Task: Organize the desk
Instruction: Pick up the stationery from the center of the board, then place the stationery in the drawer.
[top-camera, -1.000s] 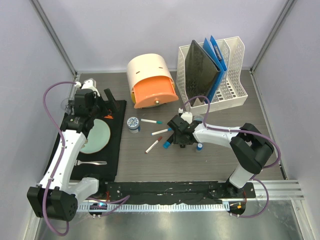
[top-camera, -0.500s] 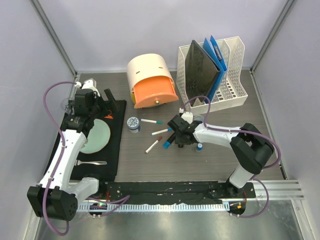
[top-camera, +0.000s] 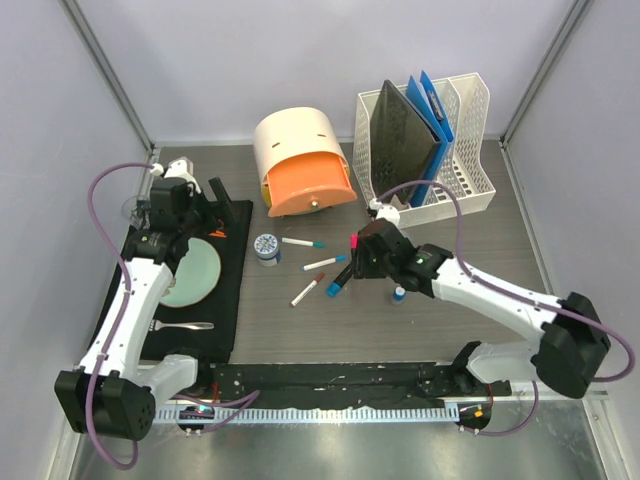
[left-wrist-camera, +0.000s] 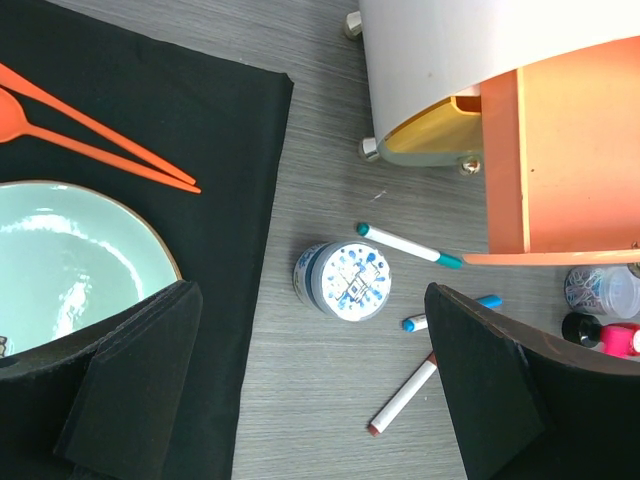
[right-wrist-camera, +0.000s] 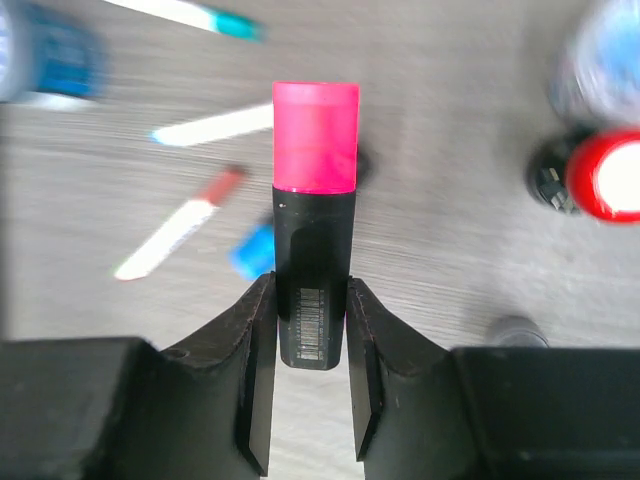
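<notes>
Right end effector (right-wrist-camera: 310, 290) is pinching the pink marker (right-wrist-camera: 314, 230), now lifting it off the tabletop (top-camera: 300, 335) | left end effector (left-wrist-camera: 310, 300) spread, idle | tidying is advancing.

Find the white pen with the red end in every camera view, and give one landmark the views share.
Top external: the red-ended white pen lies on the desk mid-picture, the white pen nearest the arm bases.
Left wrist: bottom centre, slanting.
Right wrist: left of centre, blurred, left of the pink-capped marker.
Shared landmark: the teal-capped pen, higher in each picture.
</notes>
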